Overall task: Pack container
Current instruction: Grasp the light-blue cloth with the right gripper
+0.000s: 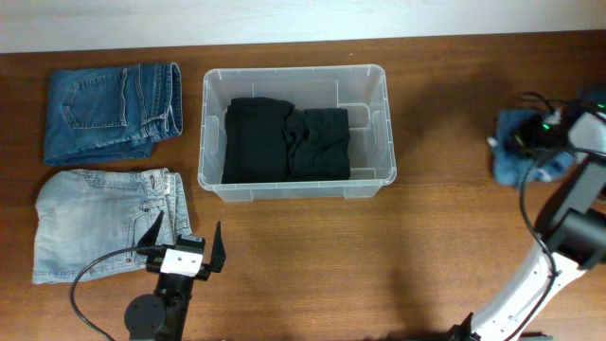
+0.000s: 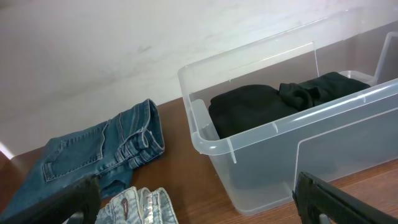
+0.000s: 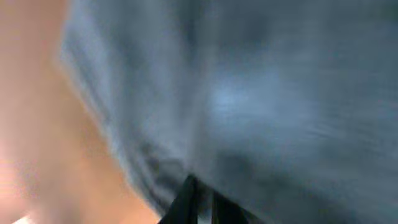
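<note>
The clear plastic container (image 1: 295, 72) stands at the table's middle back, with folded black clothes (image 1: 284, 140) inside. In the left wrist view the container (image 2: 273, 128) and the black clothes (image 2: 267, 102) lie ahead to the right. My left gripper (image 1: 187, 227) stands open near the front edge, beside folded light jeans (image 1: 95, 223); nothing is between its fingers (image 2: 336, 199). At the far right my right gripper (image 1: 526, 140) is shut on a blue garment (image 1: 511, 163). That garment (image 3: 261, 93) fills the blurred right wrist view, with the closed gripper (image 3: 202, 186) dug into a fold.
Folded dark blue jeans (image 1: 109, 109) lie at the back left, also in the left wrist view (image 2: 93, 152). The light jeans' waistband (image 2: 140, 208) sits just in front of the left gripper. Bare brown table (image 1: 379, 256) runs between the container and the front edge.
</note>
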Motion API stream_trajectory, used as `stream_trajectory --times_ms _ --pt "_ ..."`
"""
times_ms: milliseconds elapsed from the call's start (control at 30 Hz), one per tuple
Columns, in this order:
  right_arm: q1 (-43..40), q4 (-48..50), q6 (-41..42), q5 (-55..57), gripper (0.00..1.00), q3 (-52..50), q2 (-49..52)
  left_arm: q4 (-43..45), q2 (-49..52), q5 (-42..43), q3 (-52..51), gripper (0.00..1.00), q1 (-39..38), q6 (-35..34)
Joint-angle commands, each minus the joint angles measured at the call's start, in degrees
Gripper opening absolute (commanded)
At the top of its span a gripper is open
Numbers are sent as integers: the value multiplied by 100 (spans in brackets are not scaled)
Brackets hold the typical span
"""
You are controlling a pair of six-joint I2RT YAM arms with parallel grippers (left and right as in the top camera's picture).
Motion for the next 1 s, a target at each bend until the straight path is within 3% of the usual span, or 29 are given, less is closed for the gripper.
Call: stream_trajectory --times_ms 0,167,200,267,300,433,567,767,967 --pt "306 37 262 -890 4 251 114 -11 -33 -22 -28 99 35 50" --pt "297 -428 260 -944 8 960 -2 -11 -33 -22 -28 99 35 50" --pt "212 -660 251 -922 17 1217 -85 -11 -33 -22 -28 100 35 50" --pt "72 -1008 -127 -922 57 1512 -170 -11 -33 -22 -28 99 35 50" --pt "9 -1163 -264 -852 64 1609 -188 -11 -33 -22 -28 99 35 48" --pt "-389 -2138 -568 597 78 1856 -195 -11 -33 -22 -28 99 35 50" --pt "-675 -2378 -1222 752 81 1676 -186 -11 -33 -22 -28 99 35 50" --pt "-754 -2170 -1274 1071 88 1309 -175 -11 -33 -22 -28 99 35 50" --pt "-592 -1676 -1272 1027 89 973 -157 -11 -33 -20 -26 100 35 48"
